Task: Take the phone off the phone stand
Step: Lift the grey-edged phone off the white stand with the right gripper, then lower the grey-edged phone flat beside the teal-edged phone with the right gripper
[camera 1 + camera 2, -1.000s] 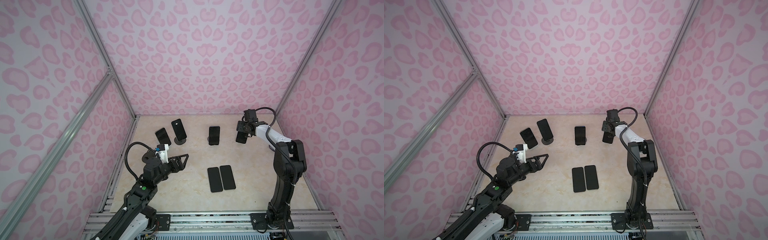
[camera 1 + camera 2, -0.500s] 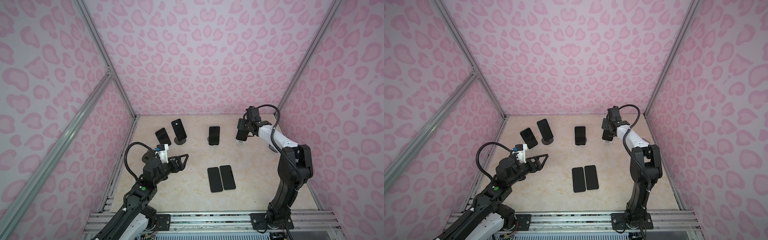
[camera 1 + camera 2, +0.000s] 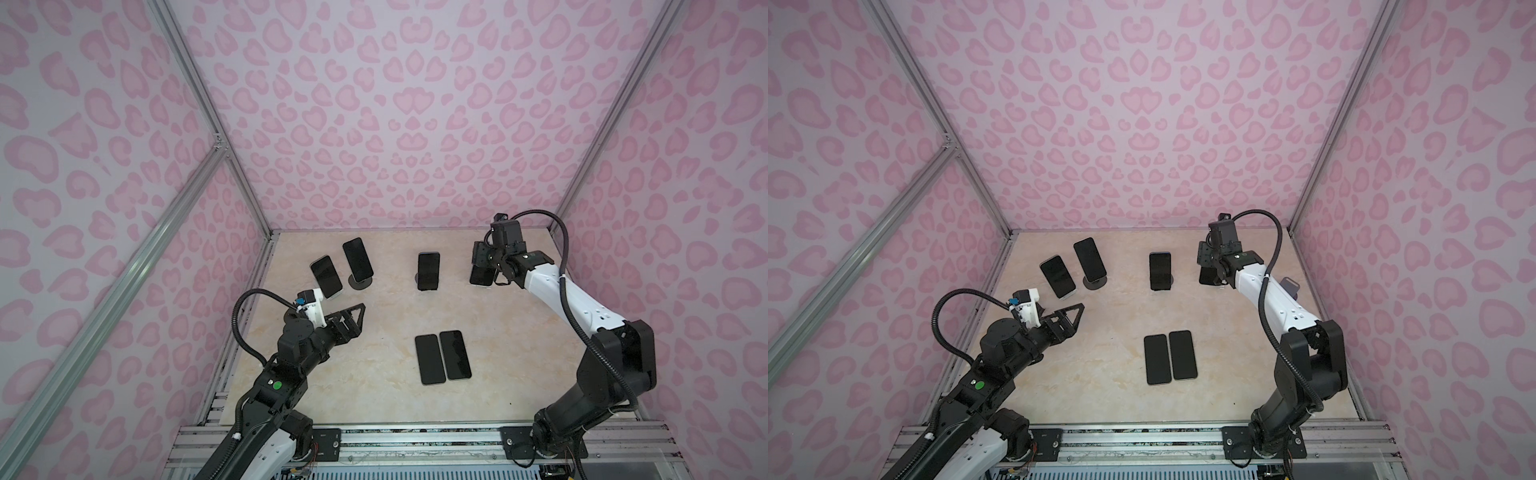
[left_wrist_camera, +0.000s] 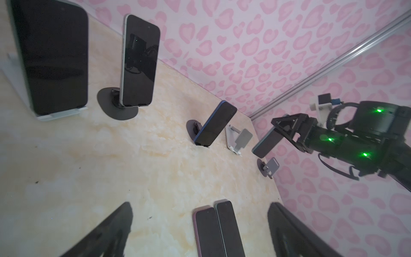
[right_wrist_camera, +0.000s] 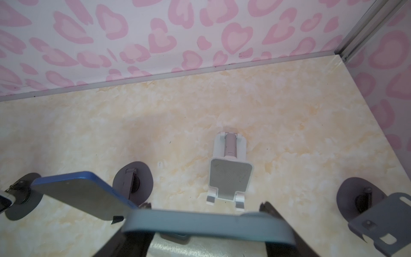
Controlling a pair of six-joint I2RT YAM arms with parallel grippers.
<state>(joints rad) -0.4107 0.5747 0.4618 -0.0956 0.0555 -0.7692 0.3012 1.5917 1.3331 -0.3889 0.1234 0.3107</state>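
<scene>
- The phone (image 3: pixel 480 277) is held in the right gripper (image 3: pixel 485 268), whose jaws are closed on its long edges near the upper end.
- Its long axis is steeply tilted. The lower end hangs toward the worktop (image 3: pixel 374 395) and the dark screen is turned toward the front.
- In the left wrist view it is seen clear above the grey phone stand (image 4: pixel 270 166), not touching it.
- The left gripper (image 3: pixel 360 318) is held over the worktop's left side, jaws spread wide.

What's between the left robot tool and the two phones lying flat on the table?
Nothing but bare table. In both top views, the open left tool and the two flat phones have only empty marble-look surface between them.
</scene>
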